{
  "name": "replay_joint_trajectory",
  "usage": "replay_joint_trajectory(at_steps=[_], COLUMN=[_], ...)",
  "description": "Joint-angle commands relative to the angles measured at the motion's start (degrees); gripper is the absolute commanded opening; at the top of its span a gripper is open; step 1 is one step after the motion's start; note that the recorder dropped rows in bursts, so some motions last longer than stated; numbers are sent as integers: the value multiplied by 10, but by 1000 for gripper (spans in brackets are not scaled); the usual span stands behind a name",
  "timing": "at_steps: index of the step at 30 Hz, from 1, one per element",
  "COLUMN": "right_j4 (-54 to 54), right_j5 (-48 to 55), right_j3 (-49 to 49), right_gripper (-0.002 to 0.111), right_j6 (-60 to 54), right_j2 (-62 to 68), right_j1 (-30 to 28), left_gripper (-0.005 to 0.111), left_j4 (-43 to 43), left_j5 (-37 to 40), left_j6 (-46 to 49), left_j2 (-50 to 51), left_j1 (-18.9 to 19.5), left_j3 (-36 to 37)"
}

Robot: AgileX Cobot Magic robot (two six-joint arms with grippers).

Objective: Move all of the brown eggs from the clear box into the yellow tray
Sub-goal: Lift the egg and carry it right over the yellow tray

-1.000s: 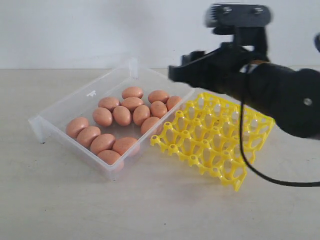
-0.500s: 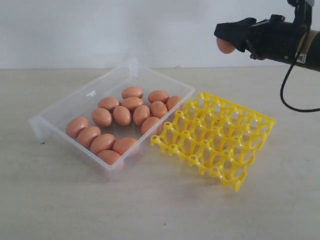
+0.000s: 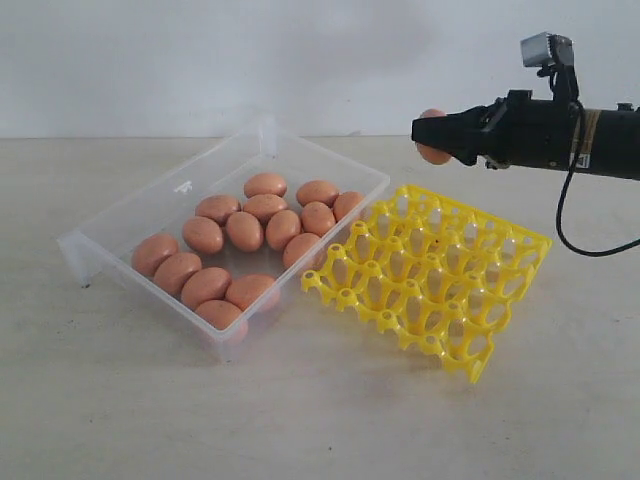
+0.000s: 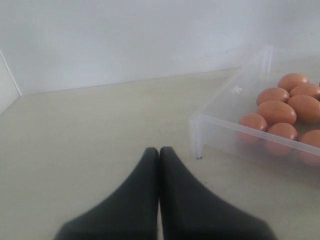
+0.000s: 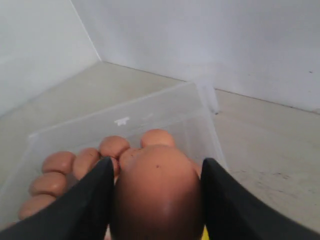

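Observation:
Several brown eggs [image 3: 243,231] lie in the clear box [image 3: 140,208] on the left of the exterior view. The yellow tray [image 3: 430,278] stands beside the box to its right, every cell bare. My right gripper [image 3: 432,138] hangs in the air above the tray's far corner, shut on one brown egg [image 5: 157,192], which fills the space between its black fingers [image 5: 90,200]. Below it the right wrist view shows the box [image 5: 150,112] with more eggs [image 5: 87,161]. My left gripper [image 4: 159,151] is shut with nothing in it, high over the table near a corner of the box [image 4: 197,135].
The beige table [image 3: 300,420] carries only the box and the tray. A white wall [image 3: 200,60] runs along the back. The right arm's black cable [image 3: 565,200] droops above the tray's right end.
The right arm has pulled back to the right, risen with an egg in its fingers, then come down and left again towards the tray's far corner. The eggs in the box have not moved.

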Motion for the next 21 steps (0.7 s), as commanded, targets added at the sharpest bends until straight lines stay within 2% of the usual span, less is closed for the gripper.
replay_joint_trajectory(at_steps=[1,4,8,21], right_j4=[20,32,92,143], right_j5=[40,76,173,167], right_j3=[-3,-4,-4,-5], right_gripper=[-1,-1,-1,-1], right_j6=[-65,-121,-193,-219], right_j2=[12,26,34,64], right_j1=[22,49,80,86], left_gripper=[-4,-4,-4,-4], left_j4=[-2,-2,-2,-2], left_j5=[-4,-4,-4,-4], left_j6=[-5,-5,-5,-5], left_j2=[-1,-1,-1,-1], left_j1=[0,0,0,0], left_j3=[2,2,2,2])
